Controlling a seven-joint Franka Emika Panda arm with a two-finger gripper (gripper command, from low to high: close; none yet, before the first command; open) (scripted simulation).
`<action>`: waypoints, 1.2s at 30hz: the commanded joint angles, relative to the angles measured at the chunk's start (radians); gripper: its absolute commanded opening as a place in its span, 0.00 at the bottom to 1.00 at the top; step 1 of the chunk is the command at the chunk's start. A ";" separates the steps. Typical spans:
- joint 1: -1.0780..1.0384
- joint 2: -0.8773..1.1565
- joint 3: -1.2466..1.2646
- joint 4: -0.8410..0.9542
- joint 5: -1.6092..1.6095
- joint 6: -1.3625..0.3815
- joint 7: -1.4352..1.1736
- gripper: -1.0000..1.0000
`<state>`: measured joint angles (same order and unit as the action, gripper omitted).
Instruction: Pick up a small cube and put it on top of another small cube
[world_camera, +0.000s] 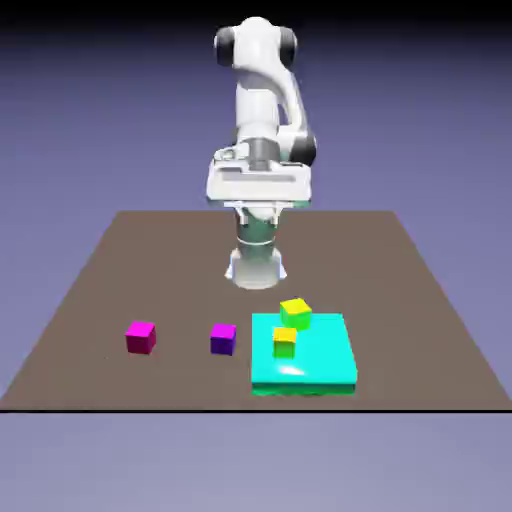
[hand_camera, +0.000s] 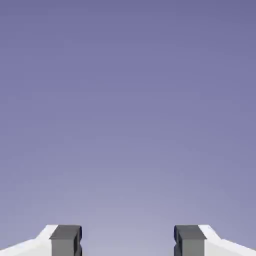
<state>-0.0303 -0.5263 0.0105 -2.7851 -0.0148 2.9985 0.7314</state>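
Starting at the exterior view's left, you have the small magenta-pink cube (world_camera: 141, 338) sitting flat on the brown table (world_camera: 180, 290), toward the near side and well apart from everything else. Next along, at about the same depth, you can see the darker purple cube (world_camera: 223, 340), also on the table, between the pink one and the turquoise slab (world_camera: 325, 350). Further right and farther back, your white arm (world_camera: 257, 90) rises near the middle of the view, and its tool (world_camera: 259, 214) is raised well apart from the cubes. You have the tool released: in the hand view its two grey fingertips (hand_camera: 66, 241) stand wide apart, with only the blue-violet backdrop (hand_camera: 128, 115) showing between them. The slab lies flat on the table right of the purple cube, a gap separating the two. On its left part you see the nearer yellow-green cube (world_camera: 285, 343), and slightly right of that, behind it, the farther yellow-green cube (world_camera: 296, 314), which sits turned at an angle and overlaps the slab's far edge in your view; you cannot tell from here exactly what it rests on.
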 joint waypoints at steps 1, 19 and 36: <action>-0.035 0.036 0.009 0.021 -0.012 -0.032 -0.008 0.50; -0.667 0.689 0.166 0.393 -0.233 -0.606 -0.152 0.50; -0.415 0.955 -0.191 0.451 -0.086 -0.589 -0.325 0.50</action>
<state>-0.4456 0.4289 -0.1808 -2.3345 -0.1009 2.4091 0.4066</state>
